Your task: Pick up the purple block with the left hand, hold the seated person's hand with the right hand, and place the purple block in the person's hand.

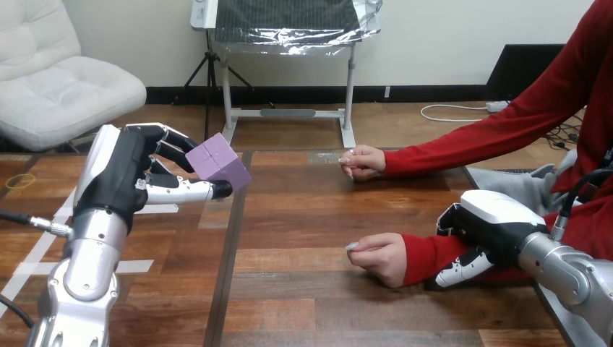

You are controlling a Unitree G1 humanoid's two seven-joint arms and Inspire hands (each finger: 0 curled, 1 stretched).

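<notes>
Head view shows the left hand (123,181) curled round the purple block (217,163), thumb under it and fingers behind, lifting it off the table (303,217); the pick-up looks done. The right hand (484,231) wraps fingers and thumb round the person's forearm (426,253), just behind the person's nearer hand (379,256), which is loosely closed; placing remains, and that hand probably has to open first. Bare wood lies between the block and that hand; the person's farther hand (361,160) rests beyond the path.

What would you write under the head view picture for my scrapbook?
The left hand holds a purple block above the table; the right hand grips the person's forearm.
</notes>
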